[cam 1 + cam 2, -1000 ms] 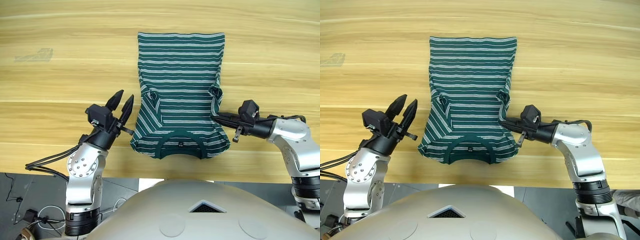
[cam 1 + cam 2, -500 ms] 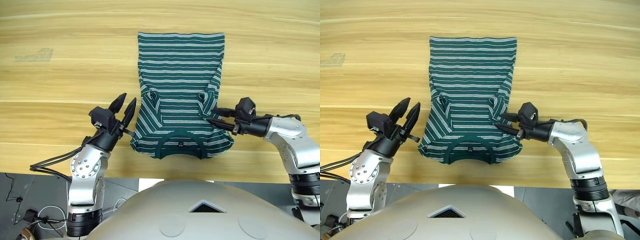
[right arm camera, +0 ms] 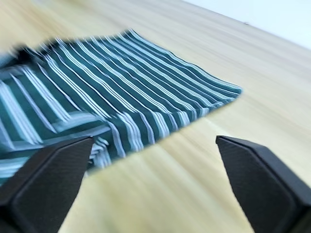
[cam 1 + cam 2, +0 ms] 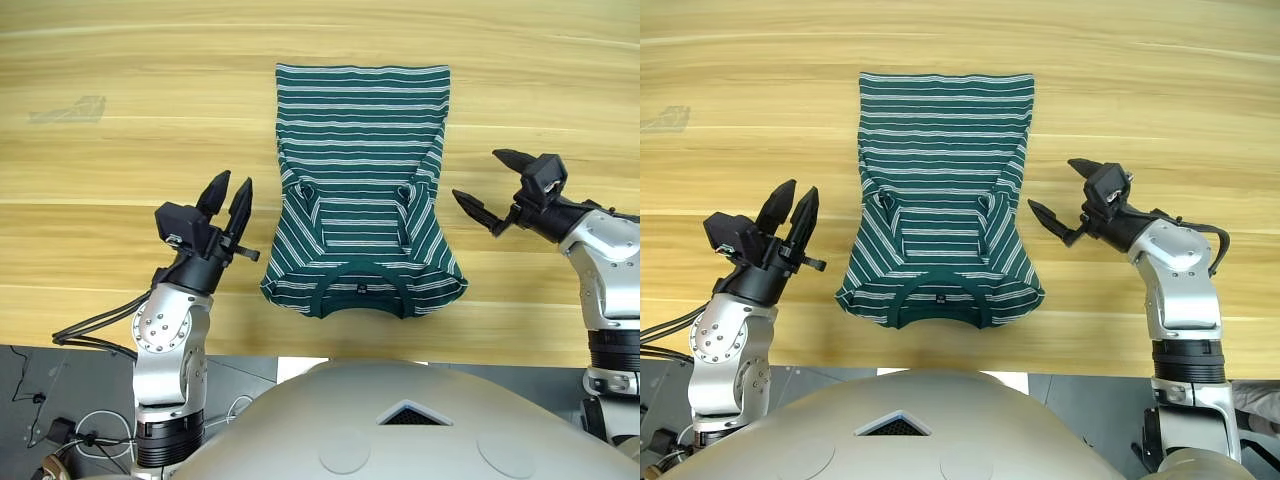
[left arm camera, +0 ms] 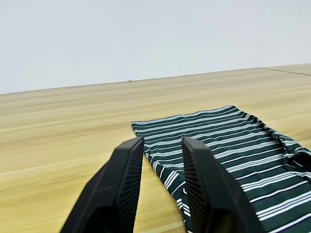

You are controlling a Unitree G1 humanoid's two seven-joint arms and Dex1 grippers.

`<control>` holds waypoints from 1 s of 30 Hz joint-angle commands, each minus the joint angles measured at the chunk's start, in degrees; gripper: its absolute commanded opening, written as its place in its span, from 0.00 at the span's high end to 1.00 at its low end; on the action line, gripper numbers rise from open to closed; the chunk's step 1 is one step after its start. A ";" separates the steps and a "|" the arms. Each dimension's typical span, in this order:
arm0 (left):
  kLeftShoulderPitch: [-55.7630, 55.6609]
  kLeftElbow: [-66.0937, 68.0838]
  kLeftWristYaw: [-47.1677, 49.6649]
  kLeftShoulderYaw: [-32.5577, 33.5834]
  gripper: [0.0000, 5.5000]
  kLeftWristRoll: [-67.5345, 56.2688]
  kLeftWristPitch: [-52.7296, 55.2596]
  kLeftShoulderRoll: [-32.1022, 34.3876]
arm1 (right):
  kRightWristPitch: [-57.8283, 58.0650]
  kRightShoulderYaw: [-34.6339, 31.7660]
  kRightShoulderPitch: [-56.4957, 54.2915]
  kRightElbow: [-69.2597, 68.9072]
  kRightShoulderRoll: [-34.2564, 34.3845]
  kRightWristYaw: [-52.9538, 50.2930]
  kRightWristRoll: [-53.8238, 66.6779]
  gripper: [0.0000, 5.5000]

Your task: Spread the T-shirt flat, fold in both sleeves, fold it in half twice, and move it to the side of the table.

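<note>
So the green striped T-shirt (image 4: 360, 170) is lying flat in the middle of the wooden tabletop (image 4: 150, 60). The collar (image 4: 358, 290) is down at 6 o'clock, nearest the robot, and the hem (image 4: 362, 70) is up at 12 o'clock. Both sleeves are already folded in over the body. The left sleeve (image 4: 300, 212) and the right sleeve (image 4: 425, 200) each sit as a slanted flap, roughly level with each other above the collar. The bottom end is a bit wider than the hem end, and the shoulder corners bulge out at about 7 and 5 o'clock.

The left jaws sit just off the shirt's edge at around 8 o'clock, close to it but not touching the fabric. Their two black fingers (image 4: 214, 192) point toward 12 o'clock with a small gap between them and nothing in it. You can see the same gap from the left wrist view, with the shirt beyond the fingertips (image 5: 127, 165).

The right jaws are out at 3 o'clock from the shirt, clear of the cloth with bare wood between. Their fingers (image 4: 473, 209) are spread wide apart, with nothing held. In the right wrist view the two fingers (image 3: 48, 179) sit far apart, with the striped fabric lying past them.

There's also a faint grey mark (image 4: 68, 109) on the wood way over at 10 o'clock, well away from the shirt.
</note>
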 commanded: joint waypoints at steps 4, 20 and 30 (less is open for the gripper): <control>1.75 3.19 -3.91 -1.05 0.73 11.24 -7.67 7.37 | -17.41 4.06 2.62 3.53 -1.21 1.02 -5.13 0.02; 1.93 24.80 14.48 -0.55 0.73 70.84 -51.76 43.15 | -89.68 -12.23 -1.22 29.63 -15.34 -25.75 -55.25 0.02; -5.20 26.26 17.83 -8.70 0.73 72.72 -57.46 43.27 | -89.39 -0.66 -3.74 33.15 -15.94 -30.92 -61.86 0.02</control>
